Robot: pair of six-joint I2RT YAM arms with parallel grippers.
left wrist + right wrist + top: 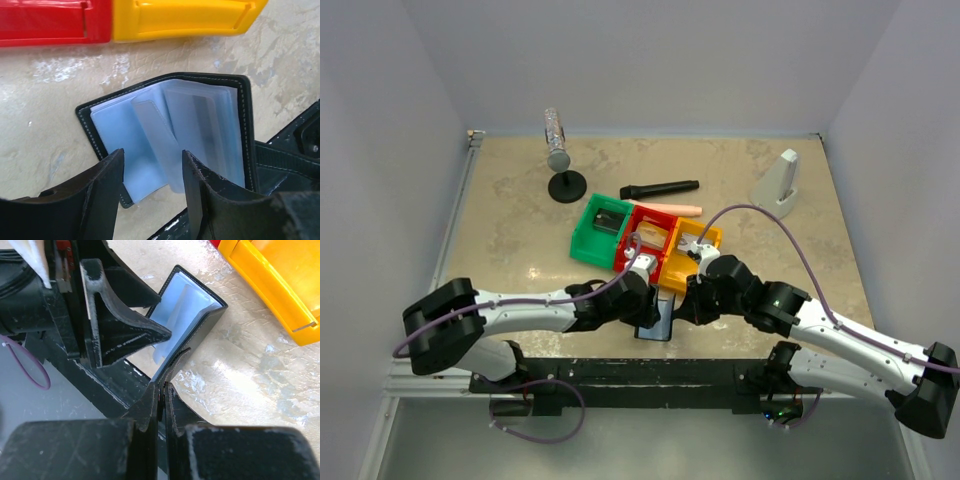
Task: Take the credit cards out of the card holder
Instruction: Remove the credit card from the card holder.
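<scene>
The black card holder (pixel 170 125) lies open on the table near the front edge, its bluish clear sleeves fanned out. A card shows faintly inside one sleeve (pixel 205 125). My left gripper (pixel 152 160) is open, its fingers straddling the lower edge of the sleeves. My right gripper (pixel 163 386) is shut on the holder's black cover flap (pixel 200 335) and holds it raised. In the top view the holder (pixel 656 318) lies between the two grippers, left (pixel 642 300) and right (pixel 688 300).
Green (pixel 582 240), red (pixel 626 258) and yellow (pixel 714 238) bins stand just behind the holder. A black marker-like stick (pixel 660 188), a peach stick (pixel 675 207), a microphone stand (pixel 566 186) and a white wedge (pixel 778 185) lie farther back. The table's front edge is close below.
</scene>
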